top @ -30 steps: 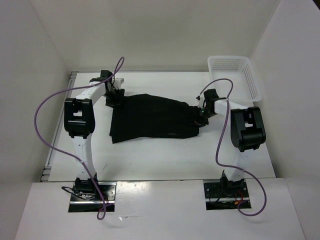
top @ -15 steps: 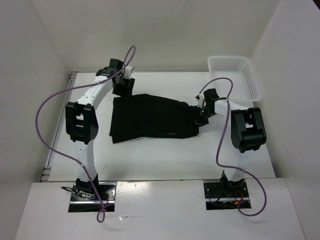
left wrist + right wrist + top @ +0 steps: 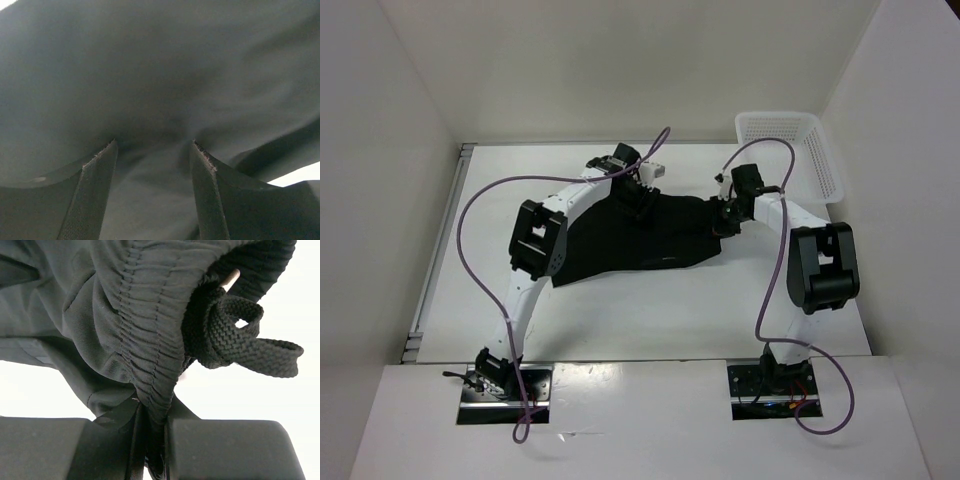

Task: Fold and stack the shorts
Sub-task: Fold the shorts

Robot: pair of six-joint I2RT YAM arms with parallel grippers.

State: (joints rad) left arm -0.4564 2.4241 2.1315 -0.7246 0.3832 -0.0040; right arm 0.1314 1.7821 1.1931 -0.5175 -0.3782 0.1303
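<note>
I see the shorts (image 3: 640, 235) mid-table, limp, light. My right claw (image 3: 152, 440) pinches the gathered waistband at 3 o'clock; my left claw (image 3: 152, 165) is partly open over the fabric at 12.

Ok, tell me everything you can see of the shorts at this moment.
The shorts are plain black soft fabric lying partly spread on the white table. The gathered elastic waistband with a woven drawstring is pinched in the right gripper. The left gripper is partly open over the cloth.
</note>
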